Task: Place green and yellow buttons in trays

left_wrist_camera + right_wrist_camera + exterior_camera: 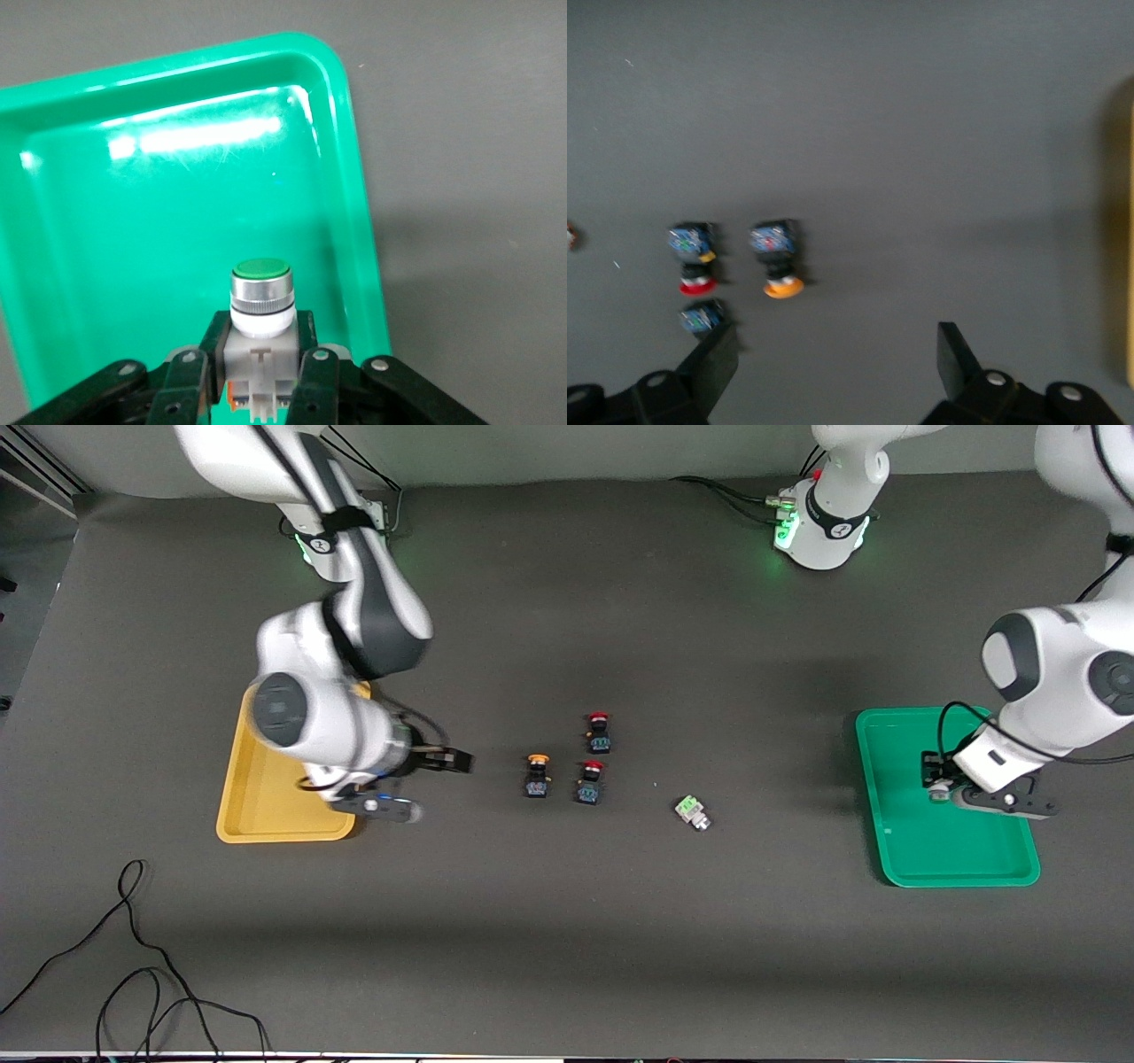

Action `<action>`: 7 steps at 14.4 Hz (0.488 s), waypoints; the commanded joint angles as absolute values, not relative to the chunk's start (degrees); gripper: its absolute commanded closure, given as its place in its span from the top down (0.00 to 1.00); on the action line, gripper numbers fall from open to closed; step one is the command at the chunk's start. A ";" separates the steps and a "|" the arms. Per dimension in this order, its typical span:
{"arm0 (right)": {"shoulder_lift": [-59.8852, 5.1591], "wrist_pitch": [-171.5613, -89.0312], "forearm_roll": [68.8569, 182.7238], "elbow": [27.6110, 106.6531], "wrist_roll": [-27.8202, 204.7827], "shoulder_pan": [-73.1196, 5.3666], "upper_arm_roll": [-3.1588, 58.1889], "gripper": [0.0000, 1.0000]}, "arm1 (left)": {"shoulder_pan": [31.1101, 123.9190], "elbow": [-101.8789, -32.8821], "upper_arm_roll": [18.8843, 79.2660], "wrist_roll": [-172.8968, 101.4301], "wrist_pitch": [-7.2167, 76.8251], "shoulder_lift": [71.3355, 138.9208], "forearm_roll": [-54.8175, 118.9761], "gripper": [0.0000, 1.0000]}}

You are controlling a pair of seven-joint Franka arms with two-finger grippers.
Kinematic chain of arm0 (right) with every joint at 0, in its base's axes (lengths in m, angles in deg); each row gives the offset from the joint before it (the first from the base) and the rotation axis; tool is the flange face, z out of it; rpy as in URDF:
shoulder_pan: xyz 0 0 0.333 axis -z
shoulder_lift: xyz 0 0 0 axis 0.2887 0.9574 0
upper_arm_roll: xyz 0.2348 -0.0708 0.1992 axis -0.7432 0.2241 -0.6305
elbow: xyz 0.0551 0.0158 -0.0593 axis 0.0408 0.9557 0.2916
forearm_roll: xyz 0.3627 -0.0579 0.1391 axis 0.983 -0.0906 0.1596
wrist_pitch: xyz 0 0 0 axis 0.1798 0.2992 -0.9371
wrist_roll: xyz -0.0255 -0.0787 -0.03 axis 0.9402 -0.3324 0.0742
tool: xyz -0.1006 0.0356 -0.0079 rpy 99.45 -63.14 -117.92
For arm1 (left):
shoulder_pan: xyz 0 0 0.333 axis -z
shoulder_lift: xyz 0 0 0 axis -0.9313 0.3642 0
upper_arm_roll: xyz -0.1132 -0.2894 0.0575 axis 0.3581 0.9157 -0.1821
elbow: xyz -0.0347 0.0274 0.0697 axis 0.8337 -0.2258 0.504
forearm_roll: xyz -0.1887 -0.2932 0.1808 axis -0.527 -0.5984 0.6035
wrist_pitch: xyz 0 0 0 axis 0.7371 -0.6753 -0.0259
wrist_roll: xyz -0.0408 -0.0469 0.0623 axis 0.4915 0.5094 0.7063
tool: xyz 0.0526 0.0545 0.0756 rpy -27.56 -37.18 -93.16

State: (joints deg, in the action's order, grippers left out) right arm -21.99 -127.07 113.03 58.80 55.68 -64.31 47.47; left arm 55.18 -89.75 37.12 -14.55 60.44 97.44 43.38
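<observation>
My left gripper (259, 372) is shut on a pale green button (260, 301) with a white-silver body and holds it on its side over the green tray (133, 221); in the front view that gripper (935, 781) is low over the tray (966, 859). A second green button (692, 812) lies on its side on the table. One orange-yellow button (537, 775) stands mid-table and also shows in the right wrist view (778, 257). My right gripper (450, 761) is open and empty (833, 363), between the yellow tray (266, 815) and that button. The other yellow button is out of view.
Two red-capped switches (599, 732) (591, 781) stand beside the yellow button, toward the left arm's end. The right arm covers part of the yellow tray. Loose black cables (133, 974) lie at the table's near corner at the right arm's end.
</observation>
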 commanded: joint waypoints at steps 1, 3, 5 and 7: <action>-14.02 -131.90 115.48 53.01 51.28 -67.39 48.35 1.00 | 54.75 -89.84 37.87 -14.25 66.25 101.73 44.06 0.00; -10.42 -135.77 117.85 53.01 51.28 -68.89 48.35 1.00 | 54.75 -89.92 37.87 -14.34 67.31 103.23 44.06 0.00; -6.72 -140.34 119.35 53.10 51.28 -71.17 48.35 1.00 | 54.67 -89.84 37.87 -14.34 68.80 104.63 44.06 0.09; -4.08 -142.98 119.79 53.10 51.37 -71.71 48.26 1.00 | 54.32 -89.84 37.87 -14.17 71.35 105.87 44.06 0.89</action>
State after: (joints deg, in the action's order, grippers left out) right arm -7.43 -141.15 118.08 55.31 52.01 -70.59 47.29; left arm 55.11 -89.83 37.51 -14.53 69.31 105.13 43.38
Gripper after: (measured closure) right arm 0.000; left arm 0.634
